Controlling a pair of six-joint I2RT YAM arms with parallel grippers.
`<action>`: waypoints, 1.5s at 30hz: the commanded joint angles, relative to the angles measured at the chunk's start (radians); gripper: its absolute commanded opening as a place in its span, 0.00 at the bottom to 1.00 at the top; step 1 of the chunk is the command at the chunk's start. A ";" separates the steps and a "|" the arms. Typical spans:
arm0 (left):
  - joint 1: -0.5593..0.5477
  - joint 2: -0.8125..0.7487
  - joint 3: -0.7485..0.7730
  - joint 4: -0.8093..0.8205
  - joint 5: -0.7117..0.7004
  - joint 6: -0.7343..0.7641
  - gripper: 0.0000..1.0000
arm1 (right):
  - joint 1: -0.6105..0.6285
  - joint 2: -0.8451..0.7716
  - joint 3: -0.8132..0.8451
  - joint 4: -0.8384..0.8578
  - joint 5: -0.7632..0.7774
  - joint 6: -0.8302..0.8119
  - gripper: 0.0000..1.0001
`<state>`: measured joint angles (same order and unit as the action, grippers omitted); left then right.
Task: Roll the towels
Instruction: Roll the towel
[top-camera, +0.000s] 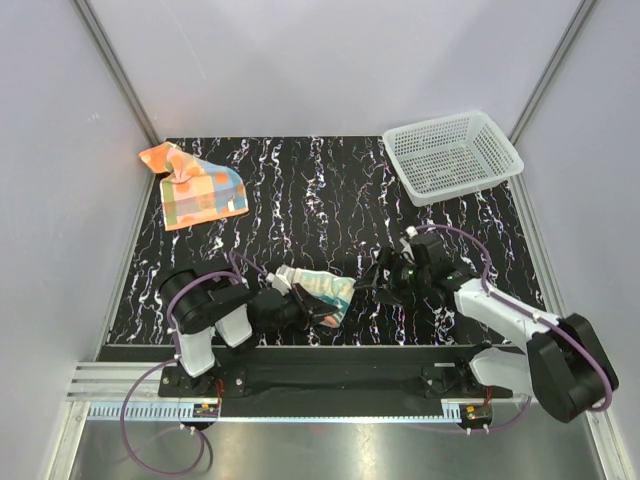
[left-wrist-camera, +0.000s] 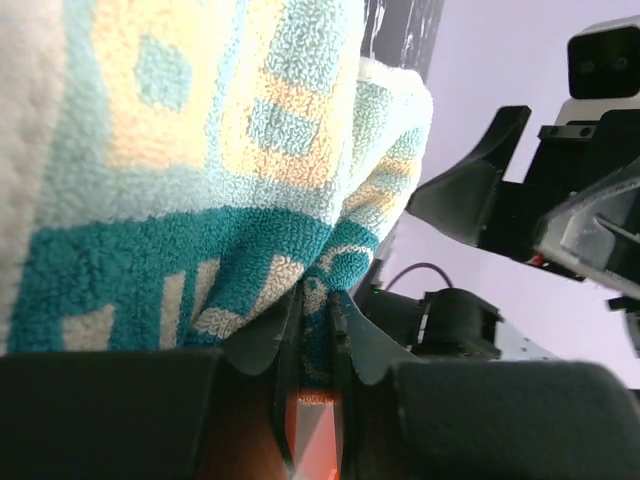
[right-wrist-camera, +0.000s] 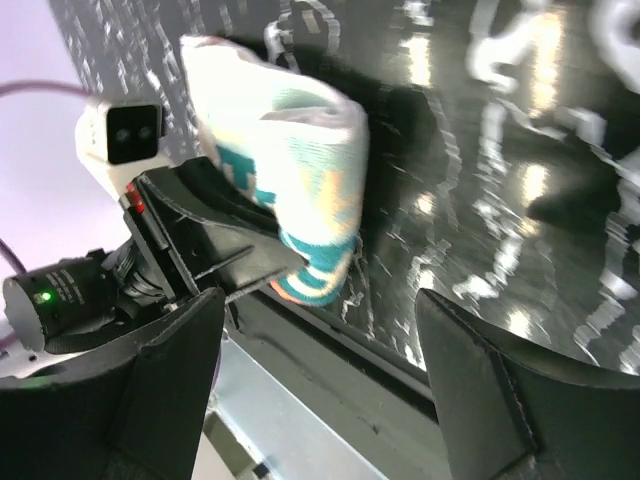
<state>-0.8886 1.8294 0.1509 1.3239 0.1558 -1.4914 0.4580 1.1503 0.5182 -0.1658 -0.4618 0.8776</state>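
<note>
The cream towel (top-camera: 322, 288) with teal and orange lettering is bunched up near the table's front edge. My left gripper (top-camera: 312, 308) is shut on its lower fold. In the left wrist view the cream towel (left-wrist-camera: 200, 150) fills the left half of the frame, and a teal edge is pinched between the jaws of the left gripper (left-wrist-camera: 315, 320). My right gripper (top-camera: 385, 278) stands open just right of it, not touching. In the right wrist view the cream towel (right-wrist-camera: 290, 170) hangs ahead of the wide-apart right gripper (right-wrist-camera: 320, 370). The orange patchwork towel (top-camera: 195, 188) lies crumpled at the far left.
A white mesh basket (top-camera: 430, 123) sits at the back right corner of the black marbled table (top-camera: 330, 200). Grey walls close in both sides. A metal rail runs along the near edge by the arm bases.
</note>
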 joint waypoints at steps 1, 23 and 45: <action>0.010 0.016 -0.022 0.345 0.034 -0.059 0.00 | 0.085 0.060 0.000 0.230 -0.017 0.027 0.84; 0.111 -0.087 -0.073 0.345 0.030 -0.217 0.00 | 0.251 0.584 -0.136 1.136 0.043 0.216 0.73; 0.117 -0.007 -0.051 0.339 0.182 -0.080 0.74 | 0.257 0.365 0.121 0.264 0.202 -0.023 0.05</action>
<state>-0.7692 1.7893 0.1135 1.3899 0.2646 -1.6432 0.7139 1.5749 0.5377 0.4030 -0.3542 0.9604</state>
